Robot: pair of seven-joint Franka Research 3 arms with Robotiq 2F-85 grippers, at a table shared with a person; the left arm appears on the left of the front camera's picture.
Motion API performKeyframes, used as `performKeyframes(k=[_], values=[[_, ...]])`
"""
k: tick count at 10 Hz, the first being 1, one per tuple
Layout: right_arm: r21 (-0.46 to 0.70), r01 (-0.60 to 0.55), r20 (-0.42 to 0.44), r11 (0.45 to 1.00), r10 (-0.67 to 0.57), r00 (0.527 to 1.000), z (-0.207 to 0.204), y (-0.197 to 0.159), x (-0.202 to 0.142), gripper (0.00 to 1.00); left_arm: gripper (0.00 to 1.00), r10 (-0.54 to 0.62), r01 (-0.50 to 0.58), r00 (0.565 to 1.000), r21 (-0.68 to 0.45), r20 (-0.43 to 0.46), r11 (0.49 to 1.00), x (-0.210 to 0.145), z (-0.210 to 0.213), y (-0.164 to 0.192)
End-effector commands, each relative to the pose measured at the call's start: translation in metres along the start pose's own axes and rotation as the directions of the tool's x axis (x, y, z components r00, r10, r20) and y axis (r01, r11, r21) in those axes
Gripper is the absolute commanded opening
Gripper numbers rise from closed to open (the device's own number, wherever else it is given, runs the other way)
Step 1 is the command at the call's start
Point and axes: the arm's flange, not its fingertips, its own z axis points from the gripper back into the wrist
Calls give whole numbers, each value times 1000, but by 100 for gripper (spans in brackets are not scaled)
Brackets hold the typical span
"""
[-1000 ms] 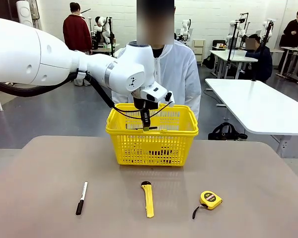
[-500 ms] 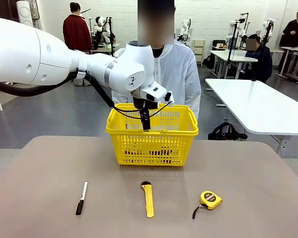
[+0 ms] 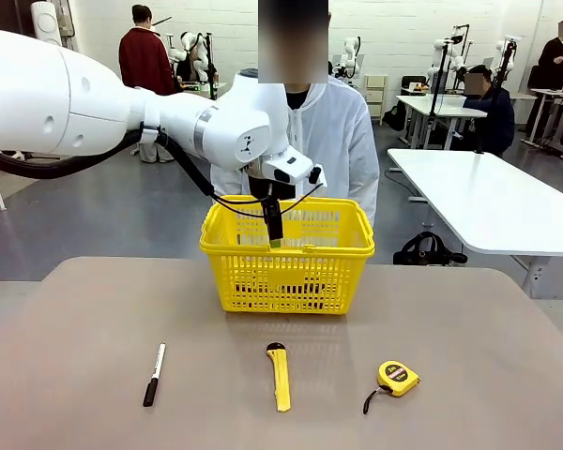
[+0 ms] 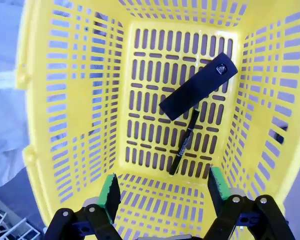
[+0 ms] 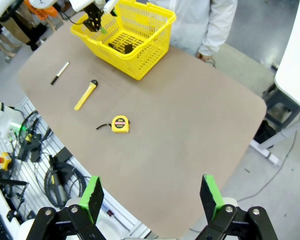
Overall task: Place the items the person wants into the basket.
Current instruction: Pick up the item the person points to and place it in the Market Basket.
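Green-padded and black, the left gripper hangs with its jaws spread wide and nothing between them, at the open top of the yellow lattice-sided plastic basket. On the basket floor lie a thin black pen and a flat black rectangular object, touching. Nearer the robot on the table, a long yellow utility knife rests between a white-and-black marker and a round yellow tape measure. The right gripper is also released, high above the table.
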Motion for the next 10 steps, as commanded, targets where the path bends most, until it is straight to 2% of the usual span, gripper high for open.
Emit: performKeyframes(k=[1, 2, 4, 5, 6, 8, 10], values=[[15, -8, 6, 1000, 8, 1000, -2, 0, 0, 100, 90, 51, -51, 993, -9, 102, 999, -39, 65, -9], [15, -8, 6, 1000, 8, 1000, -2, 0, 0, 100, 90, 66, -70, 983, 17, 172, 997, -66, 104, -23], [15, -8, 6, 1000, 8, 1000, -2, 0, 0, 100, 90, 141, -174, 951, 98, 277, 980, -142, 176, -45], [15, -8, 6, 1000, 8, 1000, -2, 0, 0, 100, 90, 184, -226, 935, 110, 304, 968, -176, 196, -55], [15, -8, 6, 1000, 8, 1000, -2, 0, 0, 100, 90, 221, -271, 920, 117, 323, 955, -211, 210, -73], [15, -8, 6, 1000, 8, 1000, -2, 0, 0, 100, 90, 274, -319, 904, 92, 327, 943, -284, 236, -74], [15, -8, 6, 1000, 8, 1000, -2, 0, 0, 100, 90, 312, -330, 891, -2, 330, 944, -333, 232, -110]])
